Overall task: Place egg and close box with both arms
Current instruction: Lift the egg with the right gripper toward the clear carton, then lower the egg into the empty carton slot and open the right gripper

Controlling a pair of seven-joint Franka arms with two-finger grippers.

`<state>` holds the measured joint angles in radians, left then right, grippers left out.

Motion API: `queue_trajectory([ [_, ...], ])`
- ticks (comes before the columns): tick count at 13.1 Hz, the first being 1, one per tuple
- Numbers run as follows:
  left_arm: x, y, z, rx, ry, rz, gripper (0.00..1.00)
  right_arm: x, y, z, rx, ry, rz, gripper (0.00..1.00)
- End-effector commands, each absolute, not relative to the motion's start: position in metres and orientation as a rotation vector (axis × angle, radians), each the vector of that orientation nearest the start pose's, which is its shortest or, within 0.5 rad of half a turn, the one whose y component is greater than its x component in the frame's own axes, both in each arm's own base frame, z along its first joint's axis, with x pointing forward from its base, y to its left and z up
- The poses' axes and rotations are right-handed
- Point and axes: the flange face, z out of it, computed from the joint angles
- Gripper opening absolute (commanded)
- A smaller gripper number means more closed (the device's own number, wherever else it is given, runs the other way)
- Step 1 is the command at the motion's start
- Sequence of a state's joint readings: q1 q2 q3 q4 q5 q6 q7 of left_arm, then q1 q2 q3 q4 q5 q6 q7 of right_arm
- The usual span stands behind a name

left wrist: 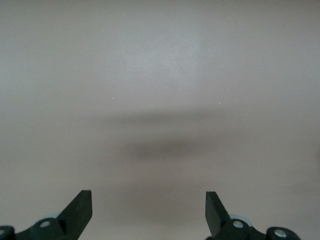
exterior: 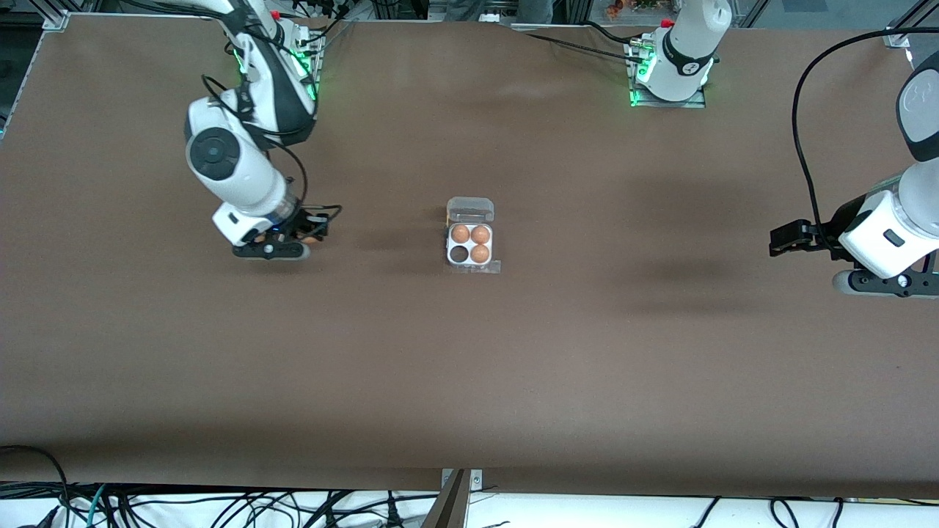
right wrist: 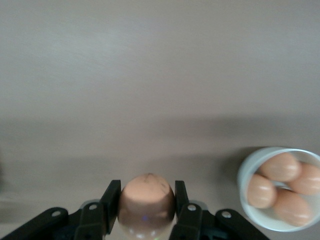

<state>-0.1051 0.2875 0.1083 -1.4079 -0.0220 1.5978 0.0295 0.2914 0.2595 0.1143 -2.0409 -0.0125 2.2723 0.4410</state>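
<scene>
Brown table (exterior: 469,367); right gripper (right wrist: 146,200) grips egg (right wrist: 146,197).

2 big white arms (exterior: 235,165) with black round joints and black cables. Green lights glow at the bases (exterior: 664,92). Black grippers (left wrist: 149,210).

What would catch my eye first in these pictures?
Probably the open box in the middle of the table, with three eggs and one empty cell. Toward the right arm's end, the right gripper pinches an egg beside a bowl of eggs. The left gripper waits open over bare table.
</scene>
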Motion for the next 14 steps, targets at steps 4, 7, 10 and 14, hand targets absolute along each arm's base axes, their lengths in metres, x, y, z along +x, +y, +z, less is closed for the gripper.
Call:
queue_trajectory([
  [4,0.640,-0.007,0.536,-3.156,0.051,0.146,1.00,0.569,0.374,0.289,-3.087,0.168,0.019,0.24],
  [7,0.640,-0.007,0.536,-3.156,0.054,0.144,1.00,0.558,0.425,0.276,-3.069,0.168,0.021,0.24],
  [10,0.640,-0.007,0.536,-3.156,0.054,0.146,1.00,0.546,0.463,0.260,-3.066,0.176,0.025,0.24],
  [14,0.640,-0.008,0.536,-3.156,0.054,0.144,1.00,0.529,0.482,0.253,-3.073,0.126,0.043,0.24],
])
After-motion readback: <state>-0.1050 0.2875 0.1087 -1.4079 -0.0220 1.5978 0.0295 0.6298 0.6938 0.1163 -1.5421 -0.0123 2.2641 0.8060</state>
